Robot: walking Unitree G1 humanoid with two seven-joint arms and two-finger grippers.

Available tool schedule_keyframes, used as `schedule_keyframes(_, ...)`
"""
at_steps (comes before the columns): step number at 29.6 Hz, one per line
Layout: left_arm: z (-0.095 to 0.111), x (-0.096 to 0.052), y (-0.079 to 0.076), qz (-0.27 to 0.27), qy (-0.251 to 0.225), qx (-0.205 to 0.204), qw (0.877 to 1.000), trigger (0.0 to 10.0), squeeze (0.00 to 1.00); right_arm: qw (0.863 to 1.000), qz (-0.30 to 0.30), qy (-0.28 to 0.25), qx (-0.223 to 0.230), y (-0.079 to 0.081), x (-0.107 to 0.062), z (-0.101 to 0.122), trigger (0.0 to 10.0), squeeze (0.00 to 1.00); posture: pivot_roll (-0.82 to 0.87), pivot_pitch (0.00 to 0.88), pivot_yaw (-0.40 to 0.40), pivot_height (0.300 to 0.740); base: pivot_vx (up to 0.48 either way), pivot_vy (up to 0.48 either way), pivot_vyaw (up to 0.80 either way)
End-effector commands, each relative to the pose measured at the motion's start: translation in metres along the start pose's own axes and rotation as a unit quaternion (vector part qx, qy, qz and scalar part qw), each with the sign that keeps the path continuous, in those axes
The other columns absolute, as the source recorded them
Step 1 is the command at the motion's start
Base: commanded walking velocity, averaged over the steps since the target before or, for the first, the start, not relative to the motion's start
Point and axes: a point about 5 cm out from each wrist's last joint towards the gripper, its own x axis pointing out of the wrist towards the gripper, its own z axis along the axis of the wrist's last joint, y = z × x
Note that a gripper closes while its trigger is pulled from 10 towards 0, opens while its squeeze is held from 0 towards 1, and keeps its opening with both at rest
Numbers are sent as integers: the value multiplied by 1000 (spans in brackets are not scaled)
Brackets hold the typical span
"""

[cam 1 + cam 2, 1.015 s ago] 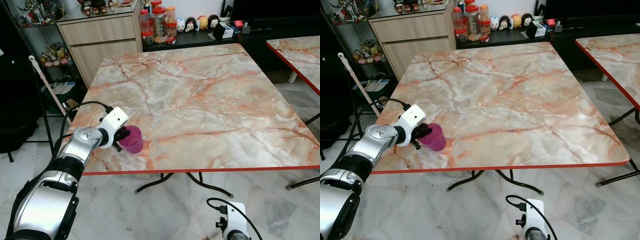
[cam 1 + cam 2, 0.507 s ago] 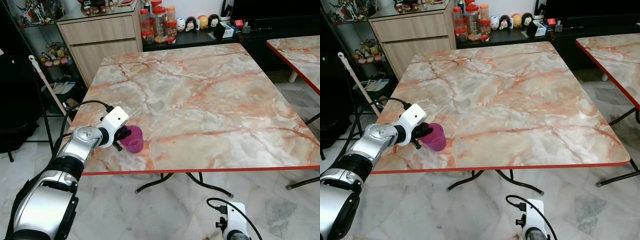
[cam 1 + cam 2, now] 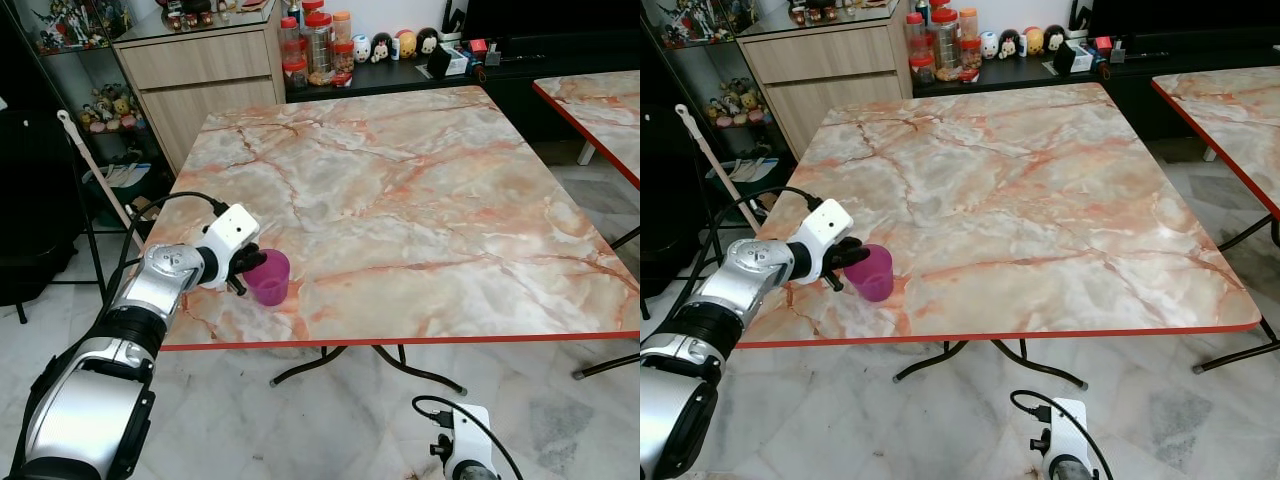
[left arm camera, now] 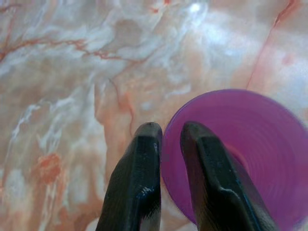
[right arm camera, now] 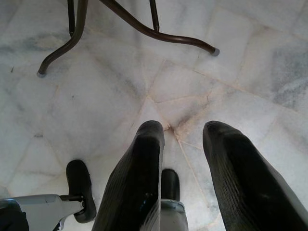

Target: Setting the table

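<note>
A purple cup (image 3: 270,277) stands upright on the marble table (image 3: 400,200), mouth up, its axis vertical, close to the near red edge and toward the table's left corner. The left gripper (image 3: 247,268) reaches in from the cup's left side and pinches its rim: in the wrist view one black finger (image 4: 137,183) sits outside the wall and the other inside the mouth, the thin purple wall caught between them. The cup's bottom appears to rest on the tabletop, though the contact is hard to judge. The silver left arm (image 3: 150,300) stretches forward over the table's corner, a black cable looping above its wrist. The right gripper (image 5: 180,144) hangs low beside the robot, aimed at the pale tiled floor (image 5: 96,96) near the table's dark curved legs (image 5: 159,33), its two fingers spread apart with nothing between them. Behind the table stand a wooden cabinet (image 3: 200,60) and some red-lidded jars (image 3: 312,45).
</note>
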Motion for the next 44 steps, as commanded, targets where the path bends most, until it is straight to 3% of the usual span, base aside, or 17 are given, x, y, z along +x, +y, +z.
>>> schedule_keyframes(1,4,-6,9,10,0,1,1000,10000,0,1000,2,3,7,3,-1,-2,10000,0,-1,0,110,740,0,0,0)
schedule_keyframes(2,4,-6,9,10,1,1,1000,10000,0,1000,2,3,6,3,-1,-2,10000,0,1,0,110,740,0,0,0)
schedule_keyframes(3,3,-6,9,11,2,-1,1000,5098,0,1000,2,3,7,3,-1,-2,10000,0,1,0,110,740,0,0,0)
schedule_keyframes(4,2,-6,9,12,3,-1,1000,5098,0,1000,2,3,7,3,-1,-2,10000,0,1,0,110,740,0,0,0)
schedule_keyframes(5,1,-6,9,13,5,-3,1000,0,0,1000,1,3,8,3,-1,-2,10000,0,1,0,110,740,0,0,0)
schedule_keyframes(11,-3,-6,6,3,16,4,1000,4784,0,1000,1,3,8,3,-1,-2,10000,0,0,0,110,740,0,0,0)
schedule_keyframes(12,-3,-6,6,6,16,2,1000,10000,0,1000,1,3,9,3,-1,-2,10000,0,-1,0,110,740,0,0,0)
schedule_keyframes(16,0,-6,9,18,6,-5,1000,10000,0,1000,1,4,8,3,-1,-2,10000,0,-1,0,111,740,0,0,0)
schedule_keyframes(18,4,-7,12,26,-4,-12,1000,10000,1000,1000,1,4,8,3,-1,-3,10000,0,-1,0,111,740,0,0,0)
schedule_keyframes(23,5,-8,14,32,-7,-11,999,10000,1000,1000,0,4,8,3,-1,-3,10000,0,0,0,109,740,0,0,0)
schedule_keyframes(24,5,-7,13,30,-5,-8,1000,10000,0,1000,0,4,8,3,-1,-3,10000,0,0,0,109,740,0,0,0)
schedule_keyframes(32,1,-6,11,31,1,-11,999,10000,0,1000,0,4,8,3,-1,-2,10000,0,-2,0,110,740,0,0,0)
schedule_keyframes(33,0,-6,12,35,2,-14,999,10000,1000,1000,0,4,8,3,-1,-2,10000,0,-2,0,110,740,0,0,0)
schedule_keyframes(37,-1,-6,14,52,6,-20,998,10000,1000,1000,0,4,9,3,-1,-2,10000,0,-4,0,110,740,0,0,0)
schedule_keyframes(39,-2,-6,15,58,6,-20,998,10000,725,1000,-1,4,9,3,-1,-2,10000,0,-4,0,110,740,0,0,0)
schedule_keyframes(40,-2,-6,16,65,7,-26,997,10000,0,1000,-1,5,9,2,-1,-3,10000,0,-4,0,110,740,0,0,0)
schedule_keyframes(44,-4,-6,17,67,9,-29,997,10000,0,1000,-1,4,9,2,-1,-3,10000,0,-5,0,109,740,0,0,0)
